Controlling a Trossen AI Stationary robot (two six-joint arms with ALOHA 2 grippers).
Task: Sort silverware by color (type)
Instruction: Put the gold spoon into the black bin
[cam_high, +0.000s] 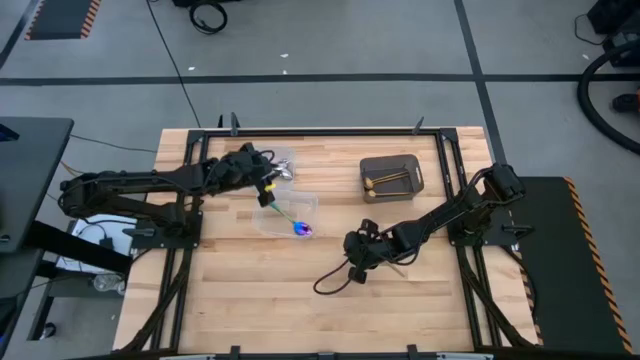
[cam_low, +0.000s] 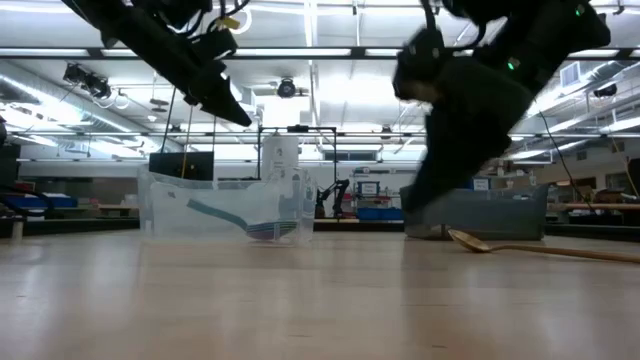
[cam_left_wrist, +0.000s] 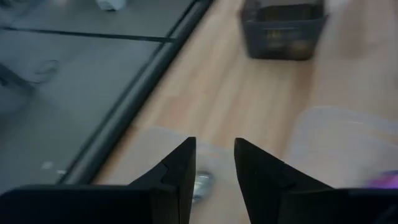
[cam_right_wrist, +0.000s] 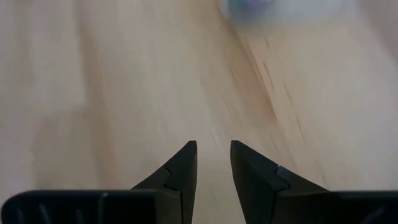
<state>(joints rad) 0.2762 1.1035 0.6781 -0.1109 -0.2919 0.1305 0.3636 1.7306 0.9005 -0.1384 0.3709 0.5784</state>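
A teal-handled utensil with a purple head (cam_high: 298, 226) lies slanted in a clear tub (cam_high: 270, 222), also seen in the low view (cam_low: 240, 222). A second clear tub (cam_high: 286, 160) at the far side holds a silver-headed piece (cam_left_wrist: 202, 183). Gold utensils (cam_high: 385, 181) lie in the dark grey bin (cam_high: 412, 166). A gold spoon (cam_low: 530, 248) lies flat on the table near my right gripper. My left gripper (cam_high: 266, 182) (cam_left_wrist: 214, 165) hangs open above the two tubs, holding nothing. My right gripper (cam_high: 352, 250) (cam_right_wrist: 213, 165) is open above bare wood, holding nothing.
A black cable (cam_high: 335, 278) loops in the air beside the right gripper. The grey bin (cam_left_wrist: 283, 31) stands toward the far right of the table. A black frame rail (cam_high: 330, 130) runs along the far edge. Bare wood (cam_high: 260, 300) spreads across the near half.
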